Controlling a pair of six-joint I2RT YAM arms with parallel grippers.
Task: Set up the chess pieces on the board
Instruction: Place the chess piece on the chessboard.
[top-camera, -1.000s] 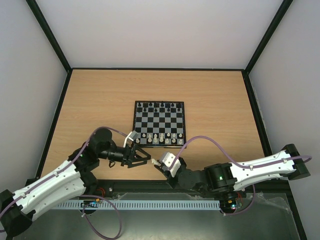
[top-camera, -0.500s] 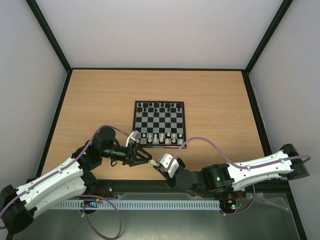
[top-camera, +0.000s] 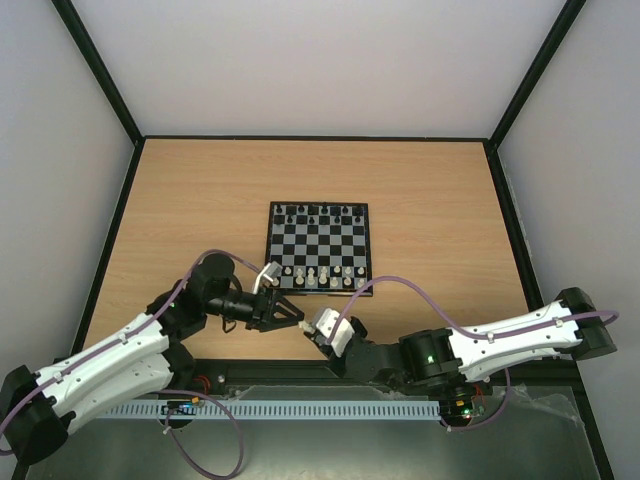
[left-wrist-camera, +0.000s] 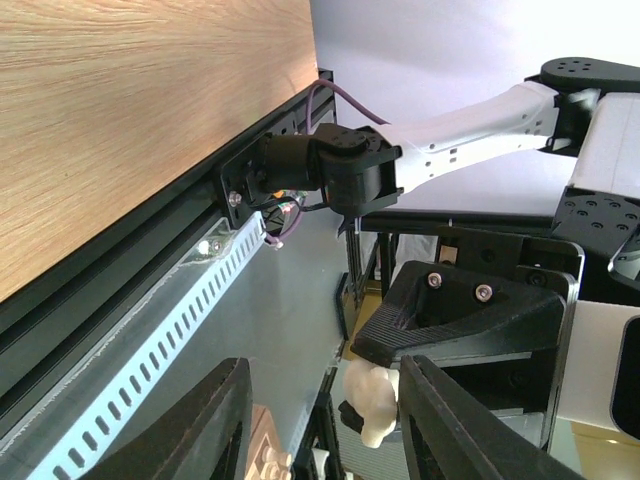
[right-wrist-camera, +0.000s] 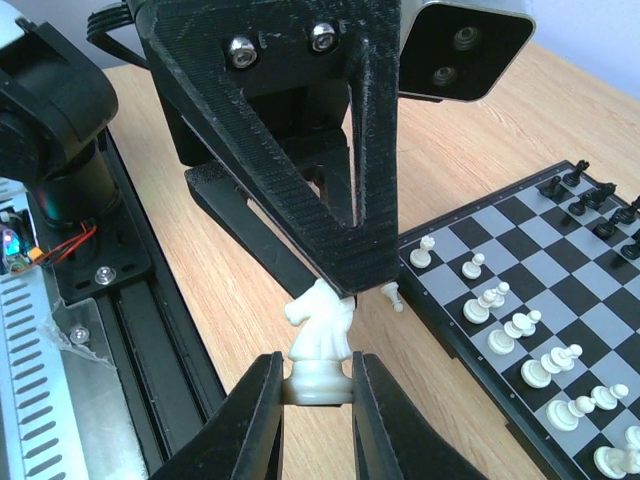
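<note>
My right gripper (right-wrist-camera: 318, 385) is shut on the base of a cream-white knight (right-wrist-camera: 320, 335) and holds it lying roughly level above the table. My left gripper (left-wrist-camera: 325, 440) is open, and the knight (left-wrist-camera: 372, 405) sits between its fingers, close to the right one. One left finger tip (right-wrist-camera: 360, 260) rests at the knight's head. The two grippers meet just in front of the board's near left corner (top-camera: 303, 325). The checkered board (top-camera: 269, 248) carries a row of white pieces (right-wrist-camera: 500, 330) near me and black pieces (right-wrist-camera: 600, 200) at the far side.
A small white pawn (right-wrist-camera: 393, 295) lies on its side on the wood just off the board's near edge. A black rail (right-wrist-camera: 150, 330) and a slotted cable duct (top-camera: 300, 410) run along the table's near edge. Black frame posts and white walls enclose the table.
The right gripper with the knight has shifted slightly left, and the left gripper has moved slightly to the right, so its open fingers now reach around the knight.
</note>
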